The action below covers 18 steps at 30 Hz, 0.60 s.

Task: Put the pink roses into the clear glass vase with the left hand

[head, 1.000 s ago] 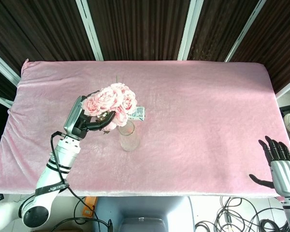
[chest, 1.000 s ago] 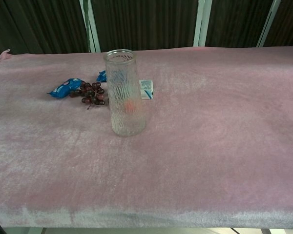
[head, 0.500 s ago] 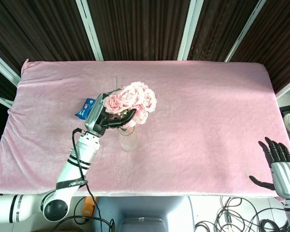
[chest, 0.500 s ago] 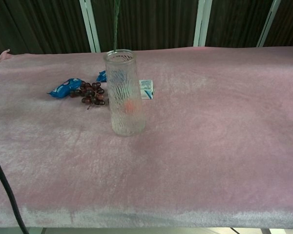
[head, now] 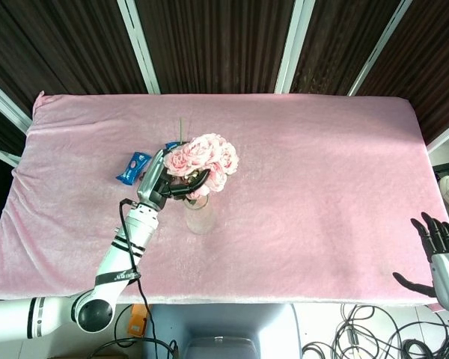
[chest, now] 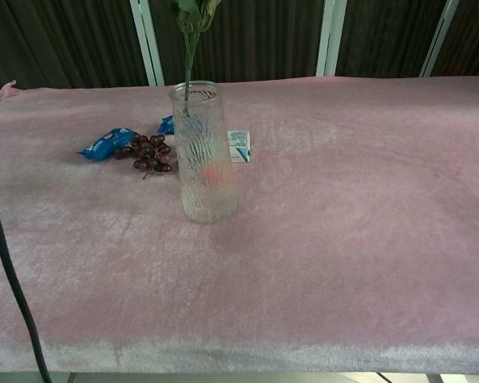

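My left hand (head: pixel 167 184) grips a bunch of pink roses (head: pixel 203 158) by the stems, right above the clear glass vase (head: pixel 197 212). In the chest view the ribbed vase (chest: pixel 203 152) stands upright on the pink cloth, and a green stem (chest: pixel 188 62) with leaves reaches down into its mouth. The blooms and the left hand are out of that view. My right hand (head: pixel 441 250) hovers off the table's near right corner, fingers spread and holding nothing.
A blue snack packet (chest: pixel 105 143), a bunch of dark grapes (chest: pixel 148 154) and a small white-and-blue box (chest: pixel 239 146) lie behind and beside the vase. A black cable (chest: pixel 12 281) hangs at the chest view's left edge.
My left hand carried the roses rightward over the vase and then lowered them; the stem now enters the vase mouth. The right hand barely moved.
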Motion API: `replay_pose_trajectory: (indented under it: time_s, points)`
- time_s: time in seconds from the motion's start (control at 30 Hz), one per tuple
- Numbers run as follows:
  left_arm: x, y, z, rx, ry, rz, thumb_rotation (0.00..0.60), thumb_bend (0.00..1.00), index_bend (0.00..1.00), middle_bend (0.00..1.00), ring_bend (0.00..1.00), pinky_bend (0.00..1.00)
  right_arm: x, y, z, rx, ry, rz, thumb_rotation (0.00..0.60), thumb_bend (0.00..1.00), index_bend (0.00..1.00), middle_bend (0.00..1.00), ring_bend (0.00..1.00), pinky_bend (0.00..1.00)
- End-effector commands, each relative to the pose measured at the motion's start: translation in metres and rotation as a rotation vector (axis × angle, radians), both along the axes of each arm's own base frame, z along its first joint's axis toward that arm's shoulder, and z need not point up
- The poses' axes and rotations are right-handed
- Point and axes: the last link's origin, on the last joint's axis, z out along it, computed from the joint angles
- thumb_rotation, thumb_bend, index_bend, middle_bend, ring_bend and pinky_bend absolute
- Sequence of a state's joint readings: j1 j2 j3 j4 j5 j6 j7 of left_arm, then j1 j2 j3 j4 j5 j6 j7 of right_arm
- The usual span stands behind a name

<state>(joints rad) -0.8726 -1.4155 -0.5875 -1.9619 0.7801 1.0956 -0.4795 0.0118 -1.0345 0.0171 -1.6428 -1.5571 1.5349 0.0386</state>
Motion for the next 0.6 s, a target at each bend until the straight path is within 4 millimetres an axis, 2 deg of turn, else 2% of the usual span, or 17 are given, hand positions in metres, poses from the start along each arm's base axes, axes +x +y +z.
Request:
replay_pose_trajectory:
  time_s: [0.03,0.27,0.4,0.47,0.6]
  points:
    - [-0.012,0.006,-0.013,-0.026,0.008,0.025,0.600,0.37,0.62,0.64,0.42,0.27,0.000,0.000,0.000,0.000,-0.001,0.000,0.600,0.13,0.00,0.00,0.00,0.00]
    - [-0.031,0.014,-0.032,-0.052,0.029,0.035,0.600,0.37,0.61,0.63,0.40,0.23,-0.002,-0.001,0.008,-0.038,-0.037,-0.004,0.600,0.13,0.00,0.00,0.00,0.00]
    - [-0.043,0.014,-0.042,-0.042,0.055,0.024,0.600,0.37,0.56,0.59,0.33,0.22,-0.003,0.000,0.011,-0.061,-0.043,-0.005,0.600,0.13,0.00,0.00,0.00,0.00]
    - [-0.048,0.013,-0.047,-0.037,0.080,0.012,0.600,0.37,0.47,0.52,0.27,0.21,-0.003,0.000,0.011,-0.062,-0.042,-0.005,0.600,0.13,0.00,0.00,0.00,0.00]
    - [-0.054,0.010,-0.055,-0.061,0.110,-0.012,0.600,0.37,0.17,0.29,0.10,0.15,-0.003,0.001,0.010,-0.057,-0.036,-0.004,0.600,0.13,0.00,0.00,0.00,0.00]
